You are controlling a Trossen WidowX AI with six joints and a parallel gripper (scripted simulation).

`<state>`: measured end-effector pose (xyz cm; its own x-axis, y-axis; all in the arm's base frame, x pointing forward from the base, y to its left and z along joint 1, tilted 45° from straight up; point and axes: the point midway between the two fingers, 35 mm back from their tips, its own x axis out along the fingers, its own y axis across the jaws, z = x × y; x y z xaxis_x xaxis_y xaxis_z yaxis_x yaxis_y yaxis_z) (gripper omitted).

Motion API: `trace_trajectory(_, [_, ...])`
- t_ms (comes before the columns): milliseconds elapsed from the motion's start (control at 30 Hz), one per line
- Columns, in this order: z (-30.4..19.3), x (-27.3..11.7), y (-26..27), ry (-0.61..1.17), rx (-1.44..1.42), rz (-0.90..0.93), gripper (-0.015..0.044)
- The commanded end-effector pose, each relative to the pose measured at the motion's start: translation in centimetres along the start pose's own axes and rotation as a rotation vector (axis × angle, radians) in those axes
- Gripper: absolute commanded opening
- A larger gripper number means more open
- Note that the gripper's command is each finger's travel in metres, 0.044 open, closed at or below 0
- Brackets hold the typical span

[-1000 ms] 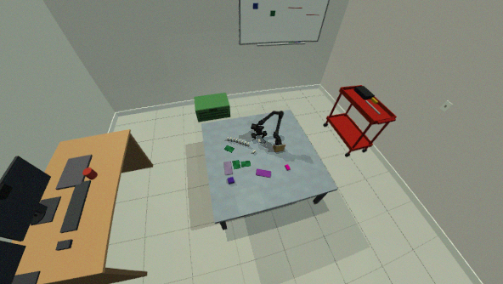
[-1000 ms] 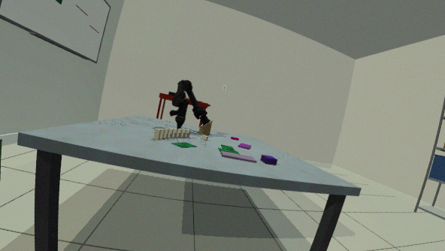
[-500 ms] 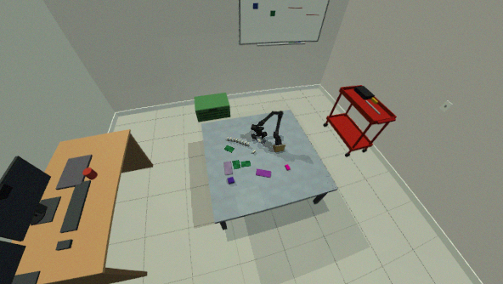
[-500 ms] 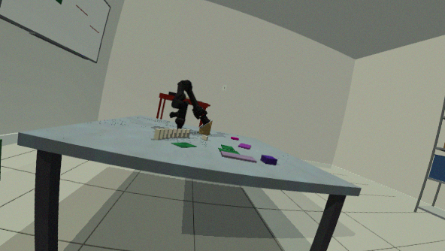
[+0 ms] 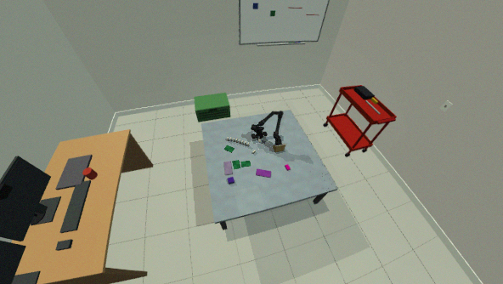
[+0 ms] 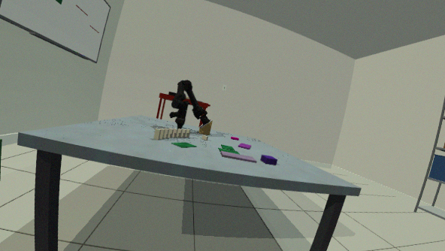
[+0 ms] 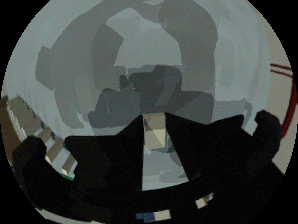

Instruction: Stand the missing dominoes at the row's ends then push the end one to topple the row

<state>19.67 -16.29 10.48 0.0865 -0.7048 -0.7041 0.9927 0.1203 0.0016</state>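
Item: one row of cream dominoes [image 5: 235, 140] [image 6: 166, 134] [image 7: 44, 136], upright, evenly spaced in a gentle curve on the blue-grey table [image 5: 297, 183] [image 6: 113, 150].

Item: one black gripper [image 5: 259, 139] [image 6: 180, 127] [image 7: 153, 117], low over the table near the row's arm-side end. Fingers drawn in, clamped by appearance on a domino [image 7: 155, 131]; its cream faces fill the space between the tips. Whether it has left the table cannot be told.

Item: one loose domino [image 5: 254, 151] [image 6: 204, 137], apart from the row, past the same end. Its pose is too small to settle.

Item: one tan block [image 5: 279, 148] [image 6: 204, 130], beside the arm's foot.

Sundries, lying away from the row: green cards [image 5: 229, 149] [image 6: 184, 145], a lilac slab [image 5: 228, 167] [image 6: 237, 156], a purple slab [image 5: 263, 173] [image 6: 244, 146], a violet box [image 5: 230, 180] [image 6: 269, 160], a small magenta piece [image 5: 287, 167] [image 6: 234, 138].

Step in hand, as judged: securing a missing domino for placement. The next move calls for a firm grip, a straight lift clear of the standing pieces, then an upright setting in line at the row's own spacing, with a level release. The closing push belongs after all gaps are filled. Chief hazard: a finger brushing the end domino.
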Motion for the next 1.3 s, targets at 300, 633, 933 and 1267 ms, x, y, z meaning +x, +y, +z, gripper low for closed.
trace_trajectory(300, [0.3,-8.7,0.4,0.007,-0.005,0.001,0.0107])
trace_trajectory(633, [0.6,-11.9,0.6,0.009,-0.131,0.001,0.0107])
trace_trajectory(933, [1.8,-11.9,0.5,0.008,-0.921,0.005,0.0107])
trace_trajectory(1267, [2.6,-11.9,0.5,0.006,-1.398,0.006,0.0107])
